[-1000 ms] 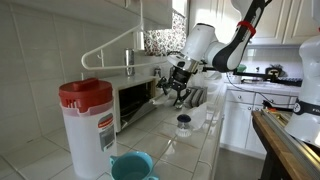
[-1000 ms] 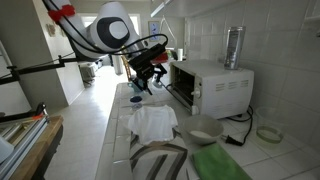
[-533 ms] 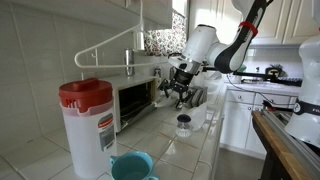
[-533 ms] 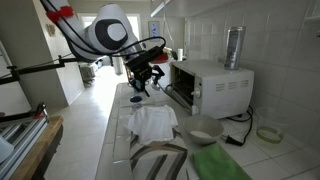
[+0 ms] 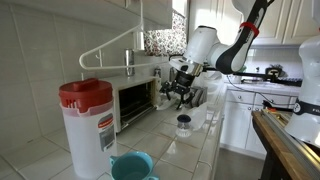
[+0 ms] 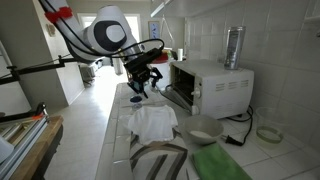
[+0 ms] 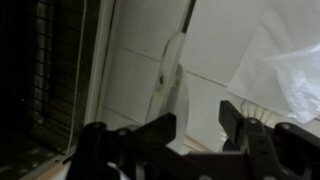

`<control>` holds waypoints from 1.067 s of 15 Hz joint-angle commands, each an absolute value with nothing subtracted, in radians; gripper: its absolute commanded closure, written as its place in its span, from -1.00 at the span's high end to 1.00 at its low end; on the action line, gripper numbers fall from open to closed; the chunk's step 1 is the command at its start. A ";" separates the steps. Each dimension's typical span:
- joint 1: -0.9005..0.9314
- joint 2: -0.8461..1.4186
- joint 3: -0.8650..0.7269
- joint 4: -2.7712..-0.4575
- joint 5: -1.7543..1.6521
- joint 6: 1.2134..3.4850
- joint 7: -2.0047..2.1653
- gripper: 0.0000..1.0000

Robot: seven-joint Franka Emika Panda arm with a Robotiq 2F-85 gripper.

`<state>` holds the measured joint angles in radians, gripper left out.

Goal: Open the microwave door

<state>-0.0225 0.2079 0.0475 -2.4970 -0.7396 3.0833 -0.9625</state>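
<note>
My gripper [image 5: 181, 92] hangs over the tiled counter [image 5: 190, 145] just in front of the microwave [image 5: 133, 98], level with the upper part of its front. In the wrist view my two dark fingers [image 7: 158, 128] stand partway apart, with pale tile showing in the gap between them. Nothing is clamped there. A pale bar, which I take for the handle [image 7: 170, 78], runs down toward that gap from above. I cannot tell whether either finger touches it.

The microwave sits against the tiled wall, with a red-lidded pitcher [image 5: 86, 125] nearer the camera in an exterior view and a blue cup [image 5: 131, 165] beside the pitcher's base. The door [image 6: 180, 97] is folded down in front of the dark open inside. In an exterior view it is swung far down, away from the white body. In the wrist view the dark side at left shows the bars of a rack [image 7: 55, 70], then a light frame strip, then counter.

A small scrub brush [image 5: 184, 124] stands on the counter below my gripper. A white cloth [image 6: 152, 120] lies on the counter near the door, well apart from my fingers, with a bowl [image 6: 205, 127] beside it.
</note>
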 commanded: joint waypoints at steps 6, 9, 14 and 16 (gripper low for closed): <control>-0.037 0.190 0.071 -2.522 -0.731 3.056 -1.008 0.22; -0.039 0.191 0.077 -2.522 -0.728 3.038 -1.012 0.05; -0.045 0.191 0.089 -2.525 -0.720 3.025 -1.020 0.38; -0.046 0.191 0.091 -2.526 -0.718 3.017 -1.024 0.11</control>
